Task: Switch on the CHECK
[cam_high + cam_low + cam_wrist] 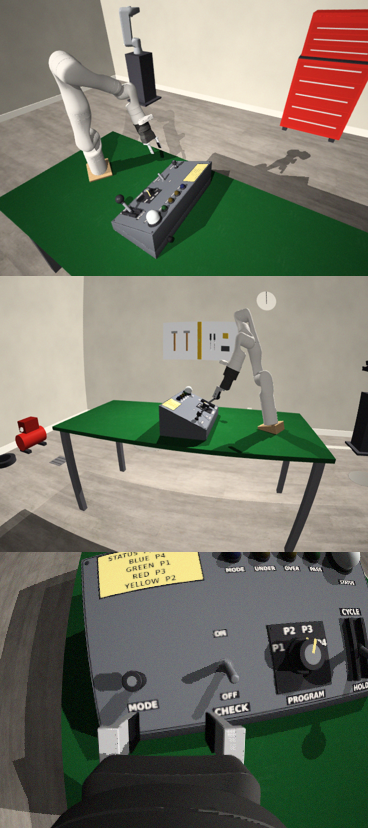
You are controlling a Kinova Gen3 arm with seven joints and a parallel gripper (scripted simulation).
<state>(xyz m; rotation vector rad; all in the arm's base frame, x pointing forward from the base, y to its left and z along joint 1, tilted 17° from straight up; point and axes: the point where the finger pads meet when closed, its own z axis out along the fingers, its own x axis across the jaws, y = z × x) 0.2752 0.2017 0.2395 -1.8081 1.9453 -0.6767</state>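
Observation:
The grey console stands on the green table. Its CHECK toggle is a short grey lever near the front edge of the panel; it leans toward the OFF mark, with ON printed above it. The MODE switch sits beside it. My gripper is open and empty. It hangs in the air just off the console's front edge, tilted toward the panel, with the fingers straddling the space between MODE and CHECK.
The panel also carries the PROGRAM rotary knob, a black ball lever, a white dome, a row of round indicator lamps and a yellow label. The arm's base stands on a wooden block at the left.

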